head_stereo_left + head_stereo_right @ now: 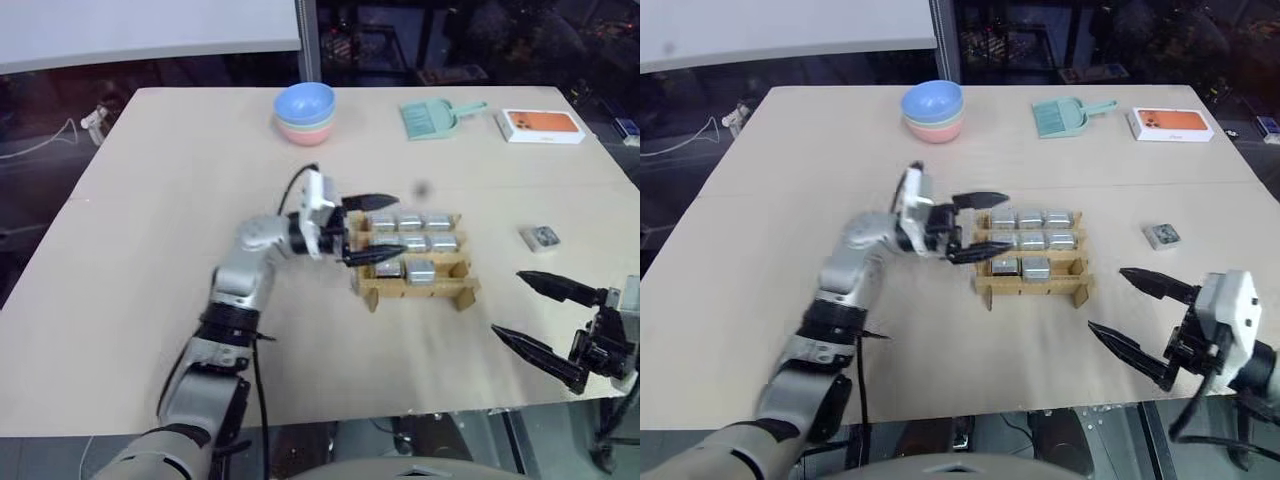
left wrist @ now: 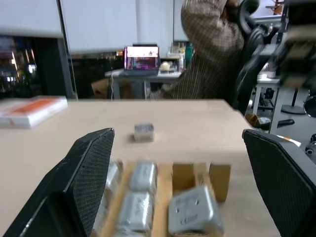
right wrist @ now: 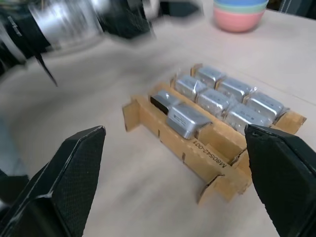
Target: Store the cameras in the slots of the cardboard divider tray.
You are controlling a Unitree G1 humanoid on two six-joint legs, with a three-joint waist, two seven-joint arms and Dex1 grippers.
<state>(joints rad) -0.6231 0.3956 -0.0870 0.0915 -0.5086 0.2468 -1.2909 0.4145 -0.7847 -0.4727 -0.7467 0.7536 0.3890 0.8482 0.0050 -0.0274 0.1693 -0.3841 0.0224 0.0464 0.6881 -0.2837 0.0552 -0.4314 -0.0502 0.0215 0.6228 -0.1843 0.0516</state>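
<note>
**Divider tray with eight cameras stored, one camera loose**

The cardboard divider tray [image 1: 415,285] is placed near the middle of the worktop [image 1: 150,200] and is taken as the landmark. Eight silver-grey cameras [image 1: 412,243] are seen in its slots: three in the far row, three in the middle row, and two in the near row, where the slot at the tray's right end is left unfilled. The near-row camera beside that unfilled slot [image 3: 186,120] is seen sitting tilted rather than flush.

One loose camera [image 1: 541,237] is found on the worktop to the right of the tray, well apart from it.

The left claw [image 1: 372,228] is held at the tray's left edge, pointed across it, fingers spread wide, nothing gripped. The right claw [image 1: 545,320] is held to the right of the tray and nearer the robot, fingers likewise spread wide and holding nothing.

Beyond the tray, at the far side of the worktop, are listed: stacked bowls [image 1: 305,113], a mint-green dustpan [image 1: 432,118], and a flat white-and-orange box [image 1: 540,125].

A seated person [image 2: 212,54] is visible past the worktop in the left wrist view.
</note>
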